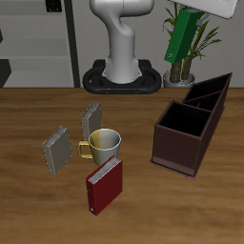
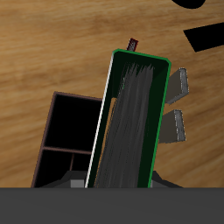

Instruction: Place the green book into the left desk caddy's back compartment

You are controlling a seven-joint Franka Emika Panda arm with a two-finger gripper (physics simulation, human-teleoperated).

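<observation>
The green book (image 1: 181, 36) is held high above the bench (image 1: 29, 205), tilted, near the far edge and over the area behind the caddy (image 1: 191, 124). In the wrist view the book (image 2: 131, 122) fills the middle of the frame, its dark page edge turned toward the camera, and the gripper (image 2: 122, 179) is seen clamped on its near end (only grey parts of the fingers show beside the cover). The caddy (image 2: 74, 140) lies below, beside the book, both sections open and dark inside. On the bench a mug (image 1: 105, 145) stands to the right of two grey books (image 1: 57, 149) (image 1: 91, 121), with the red book (image 1: 104, 185) upright nearer the front edge. The back compartment (image 1: 210, 92) is seen with nothing in it.
</observation>
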